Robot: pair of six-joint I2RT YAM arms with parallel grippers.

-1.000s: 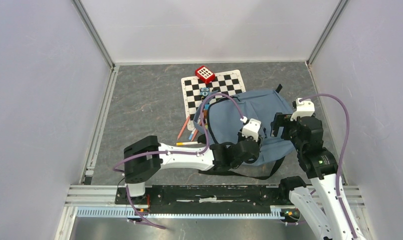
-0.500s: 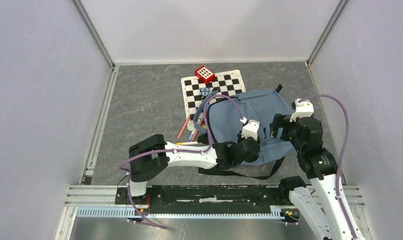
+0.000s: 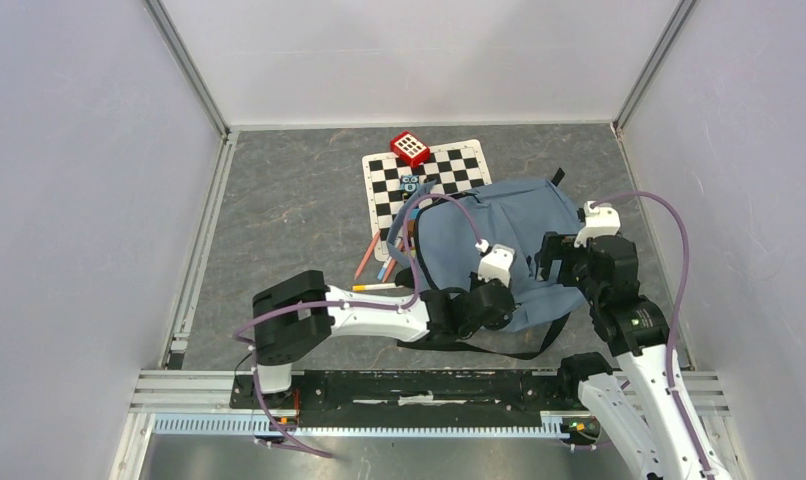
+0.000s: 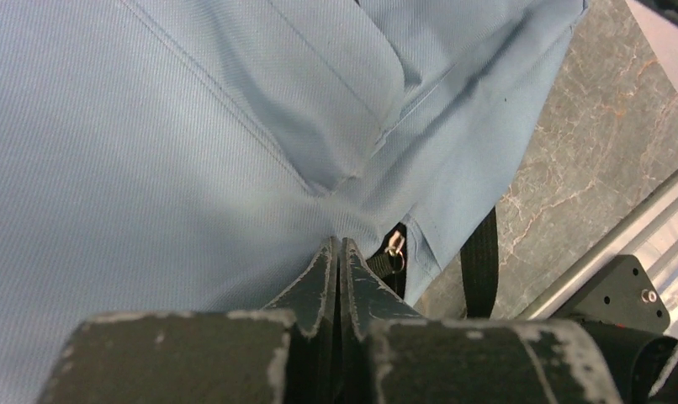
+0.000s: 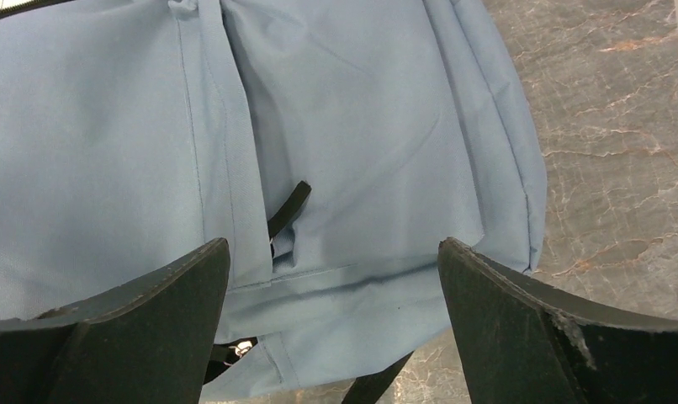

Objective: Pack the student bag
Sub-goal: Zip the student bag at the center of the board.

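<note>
Since a second ago my left claw (image 4: 337,246) has snapped shut against the student bag (image 3: 519,220), zipper pull (image 4: 394,247) just beside its tips; right claw (image 5: 332,246) hangs wide above.

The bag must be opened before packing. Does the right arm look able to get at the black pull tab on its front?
Probably yes: the right tool hangs open over the bag, the pull tab bare between its fingers. The left tool, shut against the bag, sits off to one side.
</note>
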